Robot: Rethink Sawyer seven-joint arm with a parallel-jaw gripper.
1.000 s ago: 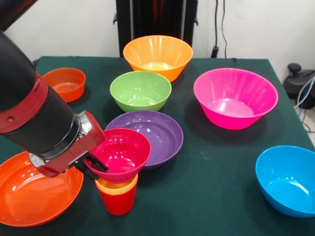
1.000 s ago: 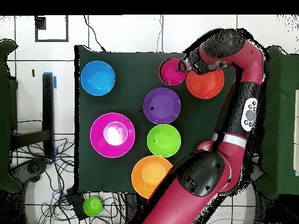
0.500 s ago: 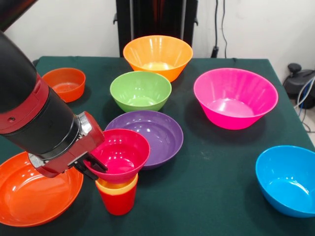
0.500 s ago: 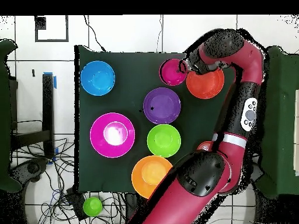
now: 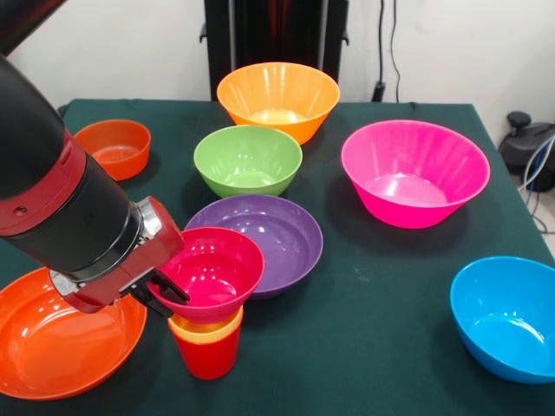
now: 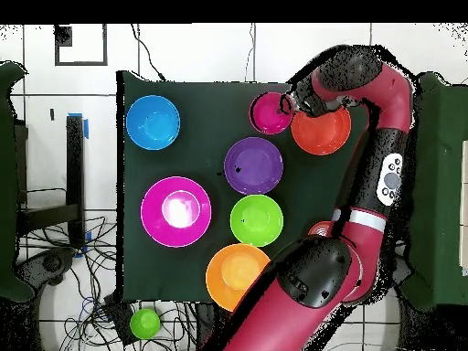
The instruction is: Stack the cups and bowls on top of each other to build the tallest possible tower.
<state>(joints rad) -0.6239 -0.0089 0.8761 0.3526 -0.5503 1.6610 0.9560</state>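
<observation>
Green-clothed table (image 5: 381, 295), end effector (image 5: 163, 295) still gripping crimson-pink bowl (image 5: 211, 270) atop yellow cup (image 5: 205, 328), nothing moved.

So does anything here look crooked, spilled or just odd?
Nothing is spilled or broken. The only oddity is the crimson-pink bowl perched on the yellow cup nested in the red cup: it overhangs them widely, with the claw at its rim.
</observation>
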